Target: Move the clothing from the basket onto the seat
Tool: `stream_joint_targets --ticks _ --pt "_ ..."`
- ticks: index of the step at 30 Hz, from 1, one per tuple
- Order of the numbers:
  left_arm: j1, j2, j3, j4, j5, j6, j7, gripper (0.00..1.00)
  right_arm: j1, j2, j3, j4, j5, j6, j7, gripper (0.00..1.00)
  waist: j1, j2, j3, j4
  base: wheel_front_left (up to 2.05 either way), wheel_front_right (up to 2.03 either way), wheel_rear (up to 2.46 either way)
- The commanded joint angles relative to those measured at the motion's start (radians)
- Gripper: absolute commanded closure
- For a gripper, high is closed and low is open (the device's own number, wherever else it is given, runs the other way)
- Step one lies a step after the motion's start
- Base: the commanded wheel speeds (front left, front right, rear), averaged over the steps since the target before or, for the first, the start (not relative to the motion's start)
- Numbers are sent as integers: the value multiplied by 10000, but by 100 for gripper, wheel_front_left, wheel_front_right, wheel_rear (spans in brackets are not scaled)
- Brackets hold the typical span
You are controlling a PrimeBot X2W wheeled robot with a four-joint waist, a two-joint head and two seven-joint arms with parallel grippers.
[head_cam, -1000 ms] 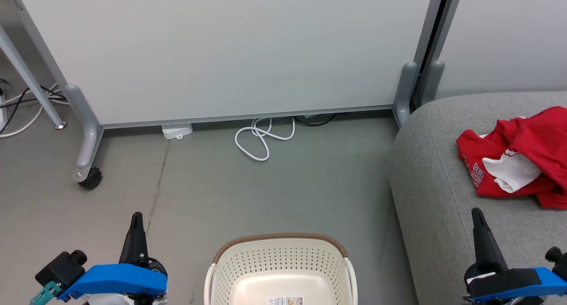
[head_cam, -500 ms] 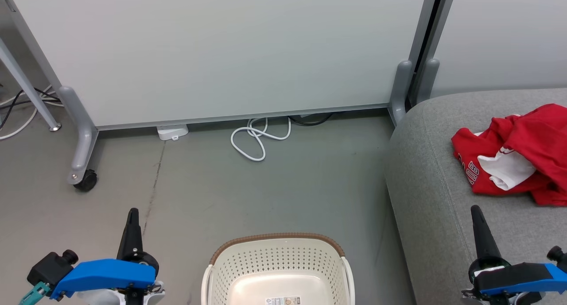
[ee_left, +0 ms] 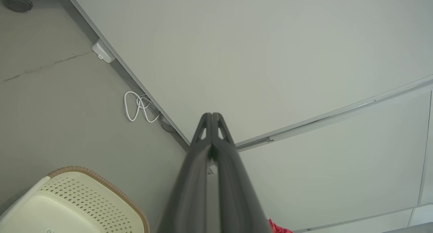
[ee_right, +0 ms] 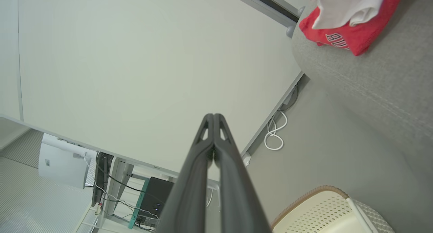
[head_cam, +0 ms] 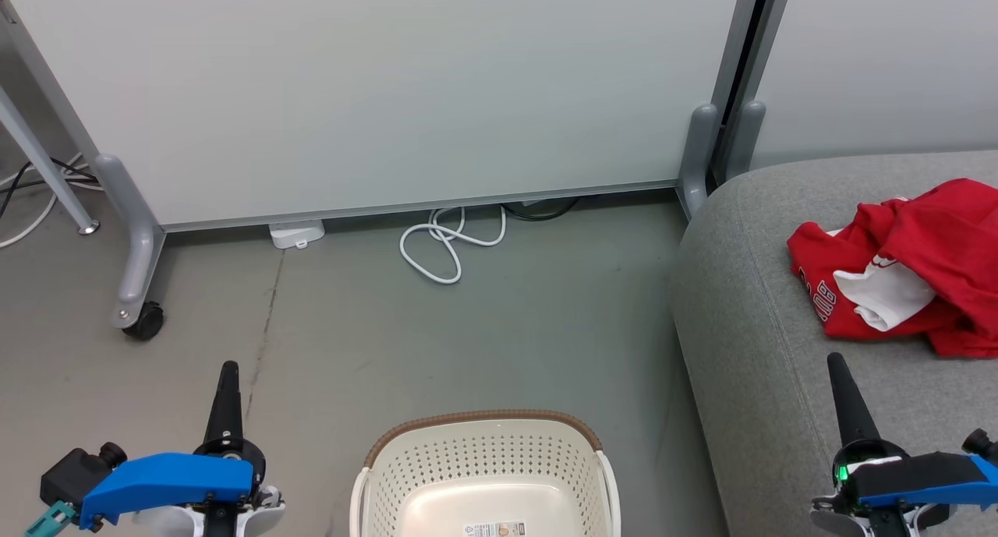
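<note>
The red clothing [head_cam: 908,268] with a white panel and pale lettering lies crumpled on the light-grey seat [head_cam: 748,319] at the right; it also shows as the clothing [ee_right: 348,30] on the seat [ee_right: 379,77] in the right wrist view. The cream basket [head_cam: 483,475] with a brown rim stands on the floor at the bottom centre, with only a label on its bottom, and appears as basket [ee_left: 74,206] and basket [ee_right: 324,212]. My left gripper [head_cam: 228,369] is shut and empty left of the basket. My right gripper [head_cam: 836,362] is shut and empty over the seat's front.
A wheeled partition panel [head_cam: 390,93] stands across the back, with a castor [head_cam: 144,320] at its left foot. A coiled white cable [head_cam: 440,245] and a small white box [head_cam: 296,233] lie at its base. More cables [head_cam: 31,186] trail at far left.
The whole head view has shifted slightly, so the camera moved. Both grippers stay shut; the clothing lies as before on the seat.
</note>
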Motion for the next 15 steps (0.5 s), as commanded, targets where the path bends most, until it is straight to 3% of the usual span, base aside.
stream_joint_targets --ticks 1,15 --pt "-256 21 46 -98 -231 -39 48 100 -234 -69 -26 -23 233 4 89 100 0 0 0 -9 0 0 0" --pt "-314 -20 264 -134 -1527 -145 387 100 -396 -76 -62 93 1564 4 430 100 0 0 14 -131 0 0 0"
